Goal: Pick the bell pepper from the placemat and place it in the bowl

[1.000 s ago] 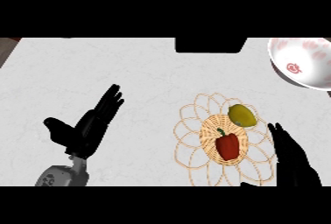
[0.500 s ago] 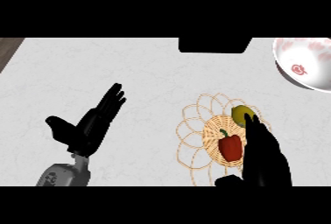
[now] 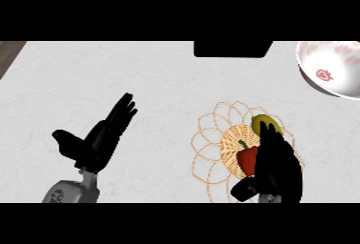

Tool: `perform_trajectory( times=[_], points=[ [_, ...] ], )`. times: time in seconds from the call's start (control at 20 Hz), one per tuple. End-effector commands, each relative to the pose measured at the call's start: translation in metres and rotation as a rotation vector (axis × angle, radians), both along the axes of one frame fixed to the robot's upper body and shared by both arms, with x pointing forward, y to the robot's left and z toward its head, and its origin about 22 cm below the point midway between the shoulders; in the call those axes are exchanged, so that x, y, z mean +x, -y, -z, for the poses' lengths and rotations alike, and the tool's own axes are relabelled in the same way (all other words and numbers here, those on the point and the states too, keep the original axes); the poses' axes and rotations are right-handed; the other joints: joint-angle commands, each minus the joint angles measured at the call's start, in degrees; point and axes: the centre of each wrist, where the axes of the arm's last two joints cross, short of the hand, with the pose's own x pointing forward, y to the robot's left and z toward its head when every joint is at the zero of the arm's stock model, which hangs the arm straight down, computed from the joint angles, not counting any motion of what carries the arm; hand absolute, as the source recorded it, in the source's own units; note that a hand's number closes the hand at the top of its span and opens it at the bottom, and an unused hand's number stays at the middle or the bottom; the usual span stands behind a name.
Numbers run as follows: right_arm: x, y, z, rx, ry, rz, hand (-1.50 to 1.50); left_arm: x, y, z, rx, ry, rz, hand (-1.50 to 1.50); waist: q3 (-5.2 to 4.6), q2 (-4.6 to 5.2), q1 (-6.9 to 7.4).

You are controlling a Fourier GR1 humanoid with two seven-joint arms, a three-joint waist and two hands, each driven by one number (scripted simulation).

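While the right hand's fingers [image 3: 271, 138] lie straight over the pepper [image 3: 246, 159] on the placemat [image 3: 211, 138], not yet curled, they should close around it before lifting toward the far-right bowl [image 3: 330, 71]. Left hand [image 3: 98, 140] rests open.

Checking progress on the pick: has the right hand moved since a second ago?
Yes. The right hand has shifted left over the placemat, now covering part of the bell pepper.

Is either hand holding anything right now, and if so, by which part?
Cannot tell. The right hand lies over the red bell pepper on the woven round placemat, covering its right side; no closed hold shows. The left hand holds nothing.
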Motion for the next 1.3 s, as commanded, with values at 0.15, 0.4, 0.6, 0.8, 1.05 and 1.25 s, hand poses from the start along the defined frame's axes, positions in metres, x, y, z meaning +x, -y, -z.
perform_trajectory(
  times=[0.15,0.4,0.6,0.8,1.05,1.25],
  points=[
    [0.011,-0.009,-0.010,-0.079,-0.196,0.128,-1.50,0.006,0.000,-0.009,-0.016,-0.007,-0.003,0.00,0.04,-0.22,-0.52],
    [0.030,-0.018,0.001,-0.098,-0.195,0.112,-1.50,0.003,0.001,-0.008,0.004,0.001,0.007,0.00,0.07,-0.17,-0.21],
    [0.028,-0.022,0.014,-0.094,-0.207,0.127,-1.50,0.008,0.000,-0.002,-0.007,-0.011,0.007,0.00,0.07,-0.12,-0.57],
    [0.029,-0.015,0.013,-0.087,-0.191,0.142,-1.50,-0.002,0.016,-0.004,-0.013,-0.006,0.005,0.00,0.10,-0.25,-0.63],
    [0.036,-0.009,0.025,-0.093,-0.169,0.146,-1.50,0.013,0.014,-0.015,0.009,0.025,-0.021,0.00,0.11,-0.17,-0.89],
    [0.036,0.001,0.035,-0.107,-0.187,0.152,-1.50,0.008,-0.002,-0.001,-0.014,-0.008,-0.018,0.00,0.09,-0.14,-0.97]
  ],
)
